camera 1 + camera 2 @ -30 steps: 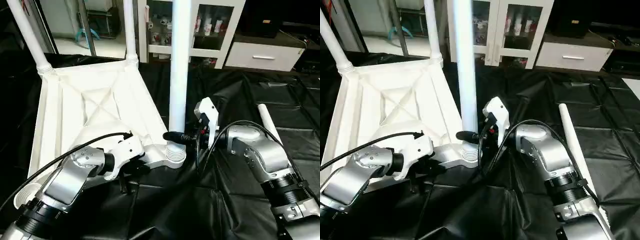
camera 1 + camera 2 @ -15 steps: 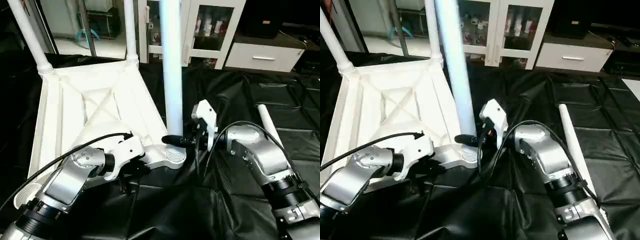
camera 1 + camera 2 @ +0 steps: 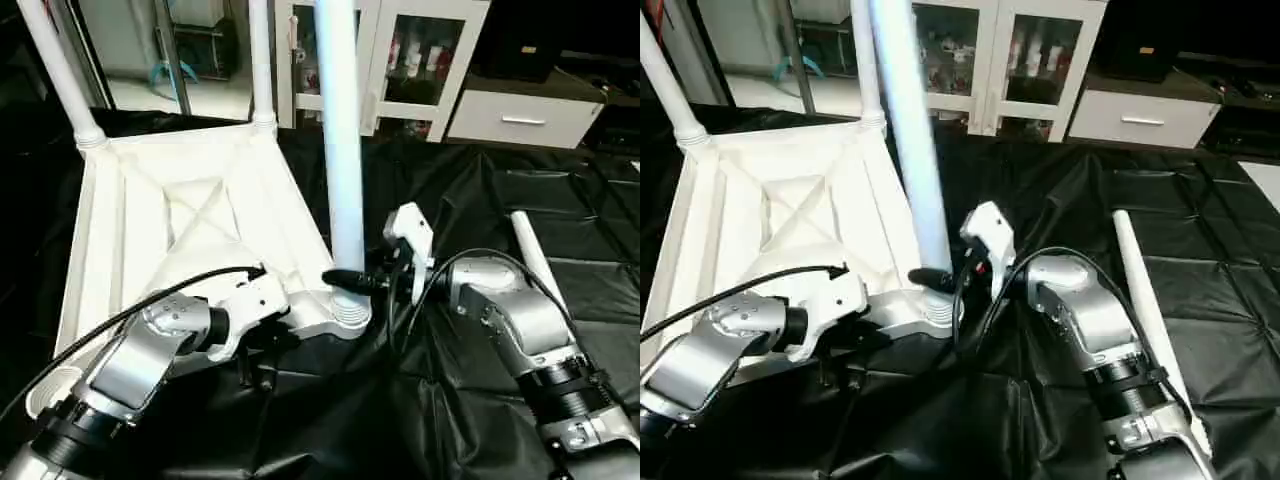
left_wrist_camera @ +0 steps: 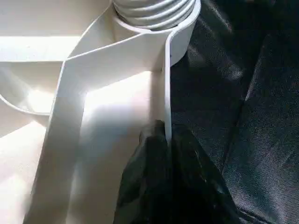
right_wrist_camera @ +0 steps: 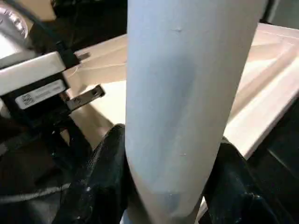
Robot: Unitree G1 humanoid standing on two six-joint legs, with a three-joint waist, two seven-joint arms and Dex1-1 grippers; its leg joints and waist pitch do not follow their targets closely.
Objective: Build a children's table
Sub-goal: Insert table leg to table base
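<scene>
Lying upside down on the black sheet point(image 3: 470, 180), the table top point(image 3: 150, 210) carries two seated legs at its far corners, a third leg point(image 3: 338, 150) leaning left in the near right socket point(image 3: 348, 312), and a fourth leg point(image 3: 1145, 300) loose at right. Pinching the near rim, the left gripper point(image 4: 164, 140) steadies it; the right gripper point(image 5: 168, 186) clamps the tilted leg (cross-threading or jamming seems likely if it is driven down crooked)

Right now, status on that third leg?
Right gripper shut on leg, standing in near corner socket. Left gripper pinching top's rim. Fourth leg lying on the black sheet.
</scene>
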